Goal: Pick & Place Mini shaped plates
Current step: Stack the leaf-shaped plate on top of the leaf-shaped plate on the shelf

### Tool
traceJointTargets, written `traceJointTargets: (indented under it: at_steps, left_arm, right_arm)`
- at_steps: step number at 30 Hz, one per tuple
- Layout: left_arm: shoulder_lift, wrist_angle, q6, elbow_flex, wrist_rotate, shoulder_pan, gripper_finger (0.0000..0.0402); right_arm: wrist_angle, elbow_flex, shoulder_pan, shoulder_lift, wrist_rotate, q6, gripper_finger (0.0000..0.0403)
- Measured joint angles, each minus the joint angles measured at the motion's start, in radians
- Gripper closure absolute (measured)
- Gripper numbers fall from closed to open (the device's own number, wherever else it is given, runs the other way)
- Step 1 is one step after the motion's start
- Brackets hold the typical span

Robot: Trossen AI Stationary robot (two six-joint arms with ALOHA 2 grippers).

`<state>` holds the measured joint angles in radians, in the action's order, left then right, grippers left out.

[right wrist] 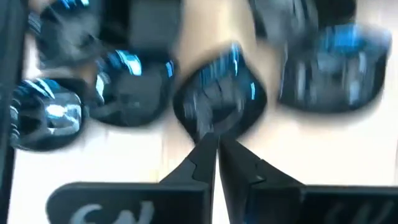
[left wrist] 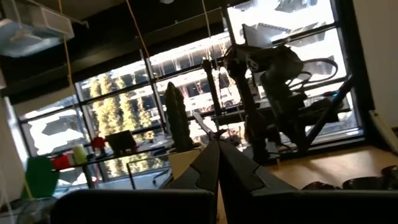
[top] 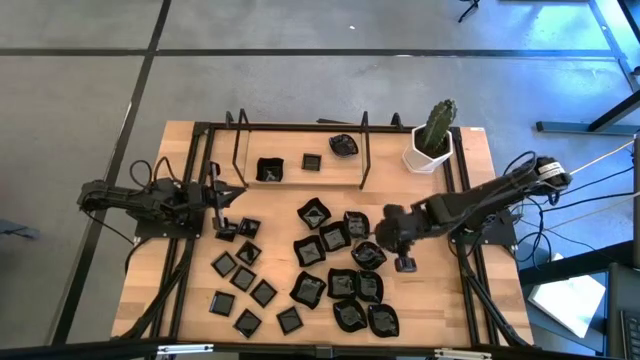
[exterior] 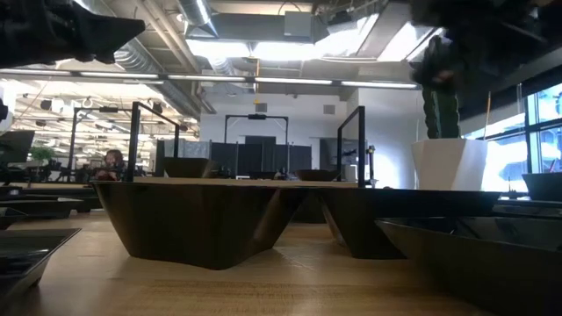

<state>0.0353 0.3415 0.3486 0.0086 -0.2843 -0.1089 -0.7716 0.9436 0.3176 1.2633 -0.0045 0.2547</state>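
From above, I see the plates (top: 330, 265) spread across the wooden table (top: 440, 300), most of them in a loose cluster in front of the black wire rack (top: 300, 150), with three already sitting inside that rack and the white cactus pot (top: 430, 150) just beside its right end. My right gripper (top: 405, 262) hangs over the right edge of the cluster, well in front of the rack; my left gripper (top: 222, 222) is just in front of the rack's left end, above the small flat squares there. From table height, large dark plates (exterior: 211, 219) fill the foreground and the rack's posts stand behind them; my grippers show as dark shapes at the top left and top right. Through my left wrist camera, my left gripper (left wrist: 217, 163) is pressed fully together with nothing between its fingers, pointing out level toward the windows. Through my right wrist camera, my right gripper (right wrist: 214, 155) is nearly closed, its tips still well above a rounded wavy plate (right wrist: 221, 93); I judge it holds nothing, though the blur leaves this unsure. I take the step to be a pick on the right; next comes opening and lowering to grasp a plate, then a carry toward the rack without clipping neighbouring plates.
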Motion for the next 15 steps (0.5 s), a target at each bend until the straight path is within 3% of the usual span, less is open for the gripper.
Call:
traceJointTargets:
  at_steps: [8,15]
  left_arm:
    - [0.0,-0.001,0.015,0.0,-0.031,0.0,0.0394]
    - [0.0,-0.005,0.005,0.0,-0.032,0.0,0.0399]
  right_arm:
    - [-0.057,0.0,0.041,0.0,0.058,0.242,0.036]
    - [-0.037,0.0,0.041,0.0,0.092,0.377,0.0257]
